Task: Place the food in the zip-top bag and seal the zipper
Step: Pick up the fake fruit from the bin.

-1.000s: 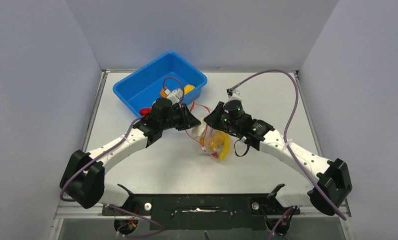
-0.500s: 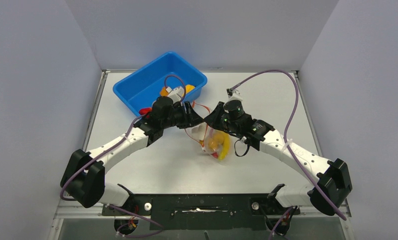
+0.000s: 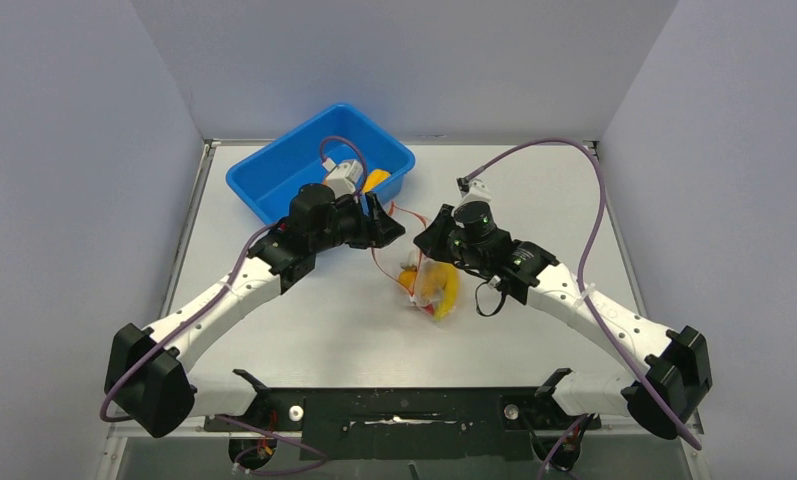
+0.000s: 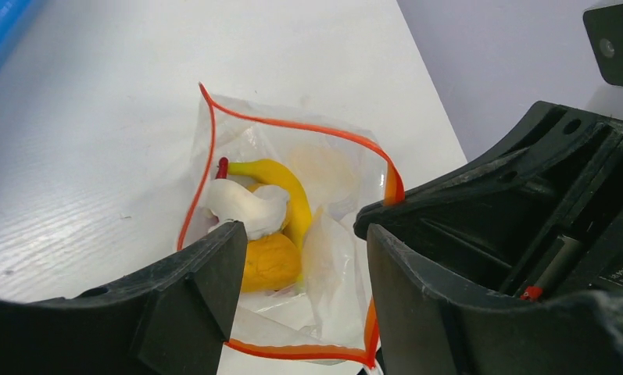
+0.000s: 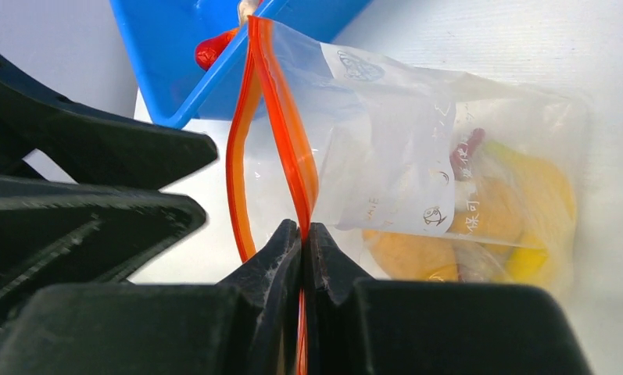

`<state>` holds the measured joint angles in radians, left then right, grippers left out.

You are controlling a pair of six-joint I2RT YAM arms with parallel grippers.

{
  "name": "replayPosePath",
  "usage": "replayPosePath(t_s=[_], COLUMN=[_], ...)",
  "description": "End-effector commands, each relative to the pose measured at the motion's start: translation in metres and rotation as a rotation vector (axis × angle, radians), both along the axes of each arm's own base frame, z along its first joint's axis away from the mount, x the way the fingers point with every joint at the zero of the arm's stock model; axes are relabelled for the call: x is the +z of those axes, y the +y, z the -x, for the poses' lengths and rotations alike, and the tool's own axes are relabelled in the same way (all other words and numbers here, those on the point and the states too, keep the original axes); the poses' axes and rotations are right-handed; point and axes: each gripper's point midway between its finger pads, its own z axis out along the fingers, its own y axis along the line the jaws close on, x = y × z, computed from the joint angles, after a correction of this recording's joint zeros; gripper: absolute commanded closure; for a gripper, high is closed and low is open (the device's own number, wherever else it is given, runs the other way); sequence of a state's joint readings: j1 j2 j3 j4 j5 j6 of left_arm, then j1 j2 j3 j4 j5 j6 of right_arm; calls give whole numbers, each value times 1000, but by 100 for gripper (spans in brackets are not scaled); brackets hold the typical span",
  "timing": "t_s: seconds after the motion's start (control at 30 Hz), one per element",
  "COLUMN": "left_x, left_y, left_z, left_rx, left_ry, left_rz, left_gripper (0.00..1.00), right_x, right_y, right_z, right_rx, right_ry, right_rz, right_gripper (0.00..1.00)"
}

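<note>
Top external view showed the table (image 3: 324, 330) with the blue tub (image 3: 274, 175) at its far left and both arms reaching in toward the middle. Zip-top bag (image 3: 429, 285) lay on the table near centre, just right of the tub's near corner, mouth toward the tub and partly lifted. Left gripper (image 3: 379, 225) hung over the bag mouth; in the left wrist view its fingers (image 4: 206, 289) were spread wide with the bag (image 4: 331, 172) showing between them, and contact with the plastic could not be told. Right gripper (image 3: 426, 240) sat at the bag's right side; in the right wrist view its fingers (image 5: 281, 254) were pressed together, pinching the zipper (image 5: 288, 141) partway along one side, so the red-orange strip rose in an open loop. Inside the bag were a yellow banana (image 4: 288, 183), an orange lump (image 4: 270, 262) and white garlic (image 4: 245, 205). Some yellow-orange food (image 3: 377, 180) sat in the tub, plus a red piece (image 5: 210, 51).
</note>
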<state>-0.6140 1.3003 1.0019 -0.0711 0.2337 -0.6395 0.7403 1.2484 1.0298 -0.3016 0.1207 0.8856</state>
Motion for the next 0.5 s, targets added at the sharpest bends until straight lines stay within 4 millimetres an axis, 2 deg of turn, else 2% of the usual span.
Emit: replayPosePath(t_s=[0.0,0.2,0.33,0.47], left_x=[52,51,43,27], left_y=[15,50,91,122], left_z=[-7,-33,-65,-95], left_rx=[36,98,188,237], left_ry=[-172,-174,-159,-128], left_rz=[-42,-153,-200,-237], left_gripper=[43,44,45,48], right_x=[32,42,46,49], right_y=[-14,-22,-27,-30], right_z=[2,10,10,8], right_rx=[-6,19,19,10], right_ry=[-103,-140,-144,-150], right_rz=[-2,16,50,73], right_gripper=[100,100,100,100])
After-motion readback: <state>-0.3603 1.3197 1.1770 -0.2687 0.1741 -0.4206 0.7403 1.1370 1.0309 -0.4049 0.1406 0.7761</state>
